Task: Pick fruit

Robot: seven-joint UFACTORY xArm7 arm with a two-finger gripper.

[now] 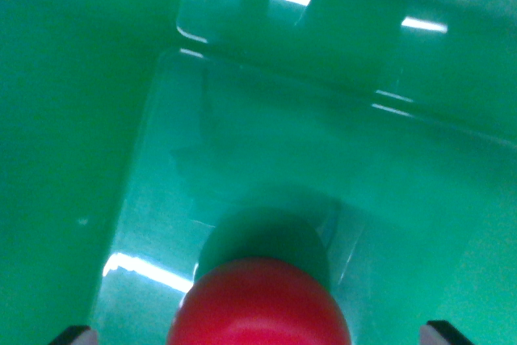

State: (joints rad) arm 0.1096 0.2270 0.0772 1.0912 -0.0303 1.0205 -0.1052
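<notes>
Red fruit (260,305) at bottom centre of wrist view, inside green bin (73,119), just between my hand's (258,333) two fingertips. Fingertips stand apart, either side; contact not visible. Fruit looks smooth, rounded, probably light, slippery. Take hold across widest middle, gentle squeeze.

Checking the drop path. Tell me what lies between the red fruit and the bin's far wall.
Nothing. In the wrist view the red fruit sits at the bottom edge between the fingertips, and the green bin floor beyond it is bare, with only the fruit's shadow and glare.
</notes>
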